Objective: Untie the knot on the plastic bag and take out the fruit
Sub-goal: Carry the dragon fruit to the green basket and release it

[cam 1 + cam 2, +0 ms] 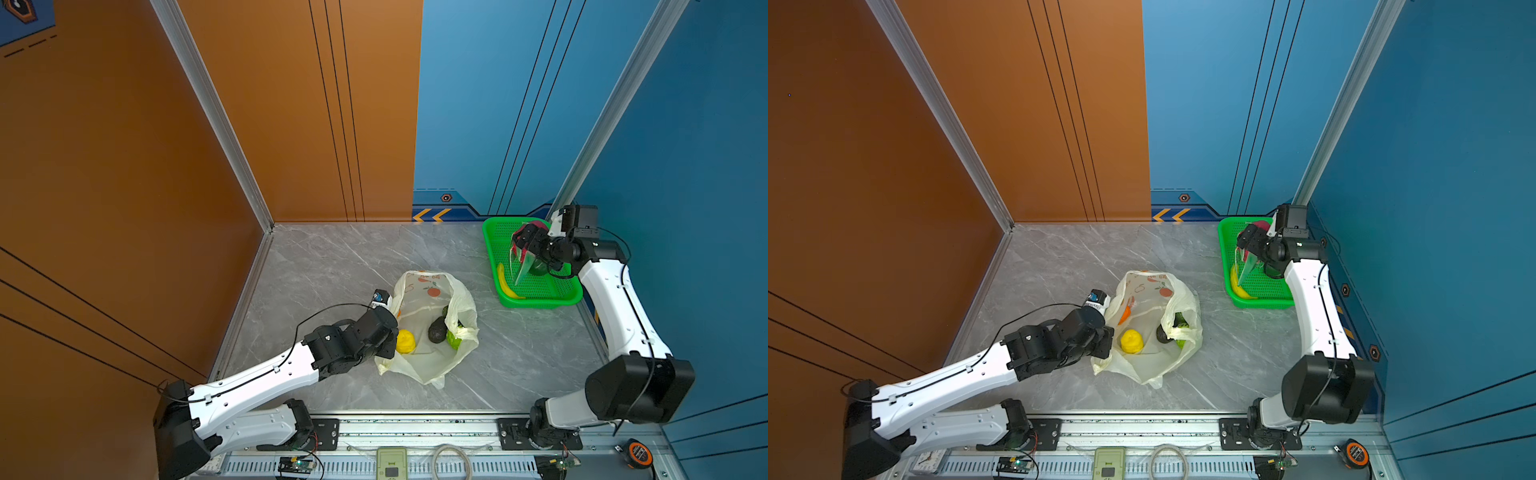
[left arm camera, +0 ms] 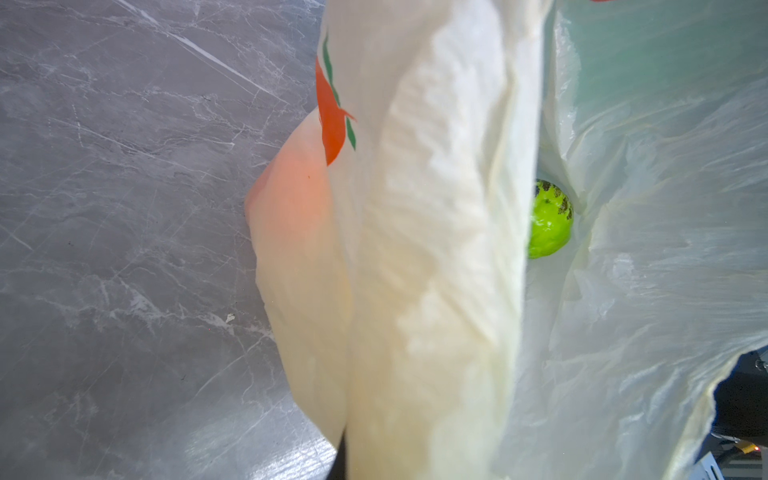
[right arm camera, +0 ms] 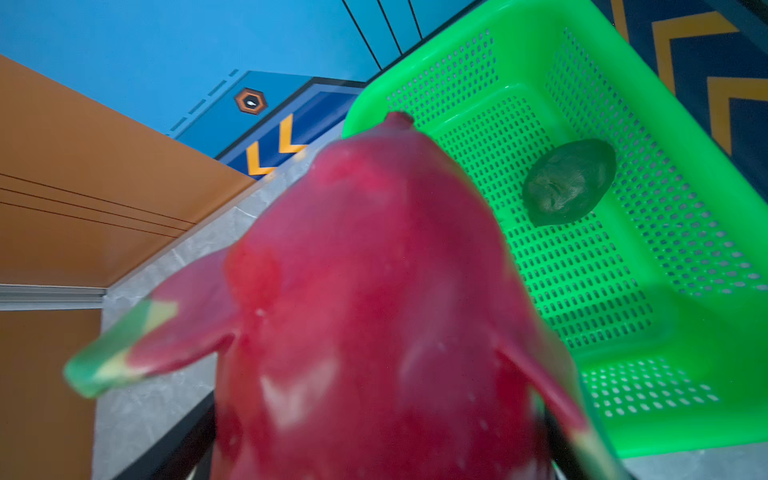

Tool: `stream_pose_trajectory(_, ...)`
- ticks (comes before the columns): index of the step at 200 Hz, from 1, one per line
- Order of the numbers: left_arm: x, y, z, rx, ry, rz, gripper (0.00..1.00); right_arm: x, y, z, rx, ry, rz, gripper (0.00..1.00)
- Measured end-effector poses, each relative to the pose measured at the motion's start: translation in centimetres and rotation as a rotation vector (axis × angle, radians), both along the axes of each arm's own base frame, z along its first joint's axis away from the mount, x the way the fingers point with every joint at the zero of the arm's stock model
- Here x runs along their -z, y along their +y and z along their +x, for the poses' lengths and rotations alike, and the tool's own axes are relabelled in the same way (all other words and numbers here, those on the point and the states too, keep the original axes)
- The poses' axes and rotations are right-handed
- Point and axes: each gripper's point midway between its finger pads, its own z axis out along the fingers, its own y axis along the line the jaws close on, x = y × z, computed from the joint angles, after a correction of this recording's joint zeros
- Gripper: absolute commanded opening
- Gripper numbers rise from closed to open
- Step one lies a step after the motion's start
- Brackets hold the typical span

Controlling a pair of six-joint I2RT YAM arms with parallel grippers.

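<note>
Mid-table, the left gripper (image 1: 387, 351) is pinching shut on the left rim of the plastic bag (image 1: 419, 365), lying open and holding a lemon (image 1: 405, 341), an avocado (image 1: 437, 329) and a bumpy green ball (image 1: 454, 341). Farther right, the right gripper (image 1: 524, 246), jaws wide, is clasping a dragon fruit (image 3: 374, 291) over the green basket (image 1: 540, 302) holding a banana (image 1: 508, 286). Only the right wrist view is plainly showing a second avocado (image 3: 569, 183) there.

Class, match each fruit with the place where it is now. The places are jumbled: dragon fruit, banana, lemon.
Things:
1. dragon fruit
2. banana
3. lemon

Places:
A. lying in the green basket
B. inside the open plastic bag
C. gripped by the right gripper, above the basket

Pairs: 1-C, 2-A, 3-B
</note>
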Motion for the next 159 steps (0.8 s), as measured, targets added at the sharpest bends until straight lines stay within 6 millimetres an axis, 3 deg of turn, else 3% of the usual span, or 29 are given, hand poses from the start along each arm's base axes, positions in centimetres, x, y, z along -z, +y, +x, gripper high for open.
stream_pose_trajectory(36, -0.1, -0.2, -0.3, 0.011, -0.001, -0.002, 0.00, 4.3, -2.1, 3.7, -0.021, 0.086, -0.080, 0.67)
stream_pose_trajectory(89, -0.1, -0.3, -0.5, 0.018, -0.001, -0.001, 0.00, 8.7, -3.6, 7.9, -0.071, 0.157, -0.176, 0.71)
stream_pose_trajectory(139, -0.1, -0.3, -0.5, 0.018, -0.001, -0.001, 0.00, 12.1, -4.5, 9.2, -0.095, 0.234, -0.244, 0.76)
stream_pose_trajectory(159, -0.1, -0.3, -0.5, 0.018, -0.001, -0.001, 0.00, 13.1, -4.7, 9.0, -0.099, 0.265, -0.255, 0.86)
